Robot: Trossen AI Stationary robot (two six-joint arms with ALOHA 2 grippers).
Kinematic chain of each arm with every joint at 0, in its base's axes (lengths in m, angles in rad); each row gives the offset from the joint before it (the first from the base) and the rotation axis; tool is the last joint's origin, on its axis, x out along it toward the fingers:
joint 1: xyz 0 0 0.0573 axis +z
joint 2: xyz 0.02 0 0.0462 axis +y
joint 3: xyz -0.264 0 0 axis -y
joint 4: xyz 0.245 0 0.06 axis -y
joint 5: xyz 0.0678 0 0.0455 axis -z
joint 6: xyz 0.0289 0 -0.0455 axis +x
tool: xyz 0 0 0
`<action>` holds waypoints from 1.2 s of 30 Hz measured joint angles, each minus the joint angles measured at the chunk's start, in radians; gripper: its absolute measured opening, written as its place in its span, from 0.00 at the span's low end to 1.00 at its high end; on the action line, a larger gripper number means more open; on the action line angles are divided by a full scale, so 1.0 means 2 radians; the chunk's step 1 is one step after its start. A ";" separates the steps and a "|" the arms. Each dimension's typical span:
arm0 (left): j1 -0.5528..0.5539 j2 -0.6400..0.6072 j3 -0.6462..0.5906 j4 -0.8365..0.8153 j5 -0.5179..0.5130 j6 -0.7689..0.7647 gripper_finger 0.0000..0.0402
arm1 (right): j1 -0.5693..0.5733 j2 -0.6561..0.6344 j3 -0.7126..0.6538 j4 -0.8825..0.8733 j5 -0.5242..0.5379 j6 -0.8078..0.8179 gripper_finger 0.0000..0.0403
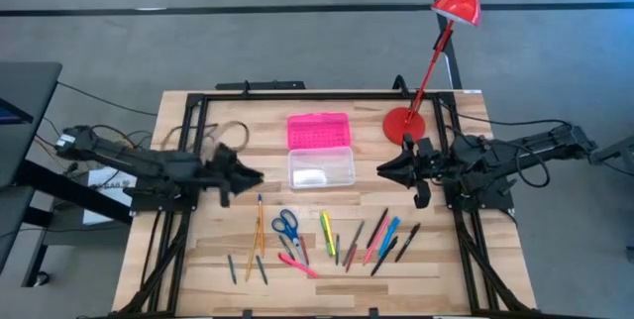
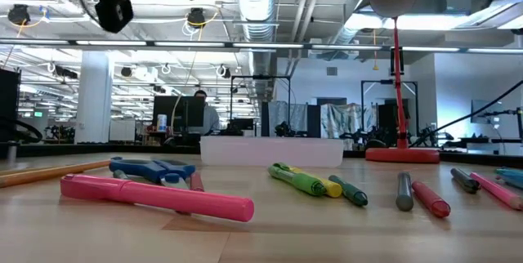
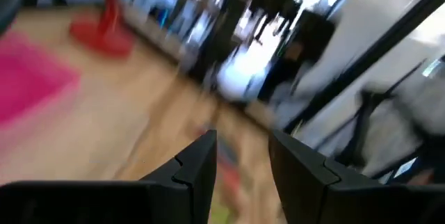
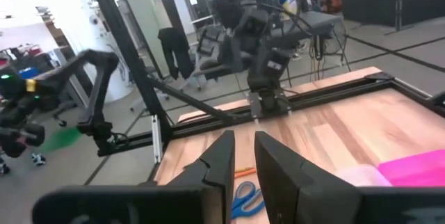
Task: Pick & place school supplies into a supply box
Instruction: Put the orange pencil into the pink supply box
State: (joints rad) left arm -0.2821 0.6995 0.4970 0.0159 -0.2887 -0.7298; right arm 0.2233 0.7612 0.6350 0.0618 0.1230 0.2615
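A pink marker [image 2: 155,196] lies nearest, among pens strewn before the supply box [image 1: 320,157], which probably sits open. My left gripper [image 3: 240,156] and right gripper [image 4: 243,156] hover empty, fingers slightly parted.

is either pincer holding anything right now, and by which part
Nothing is held. The left pincer and right pincer both show an empty gap between their fingers, above the table.
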 joint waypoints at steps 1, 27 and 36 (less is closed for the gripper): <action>-0.008 0.020 0.013 -0.031 0.002 -0.014 0.31 | 0.002 0.000 0.000 -0.003 0.004 0.000 0.13; -0.041 0.378 0.151 -0.364 0.024 -0.366 0.31 | -0.026 0.000 0.000 -0.012 0.004 0.012 0.13; -0.024 0.428 0.152 -0.363 0.053 -0.355 0.31 | -0.026 0.000 0.000 -0.013 0.003 0.013 0.13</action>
State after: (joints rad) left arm -0.3307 1.5559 0.8013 -0.7105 -0.1819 -1.4406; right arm 0.1703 0.7609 0.6350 0.0367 0.1299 0.2878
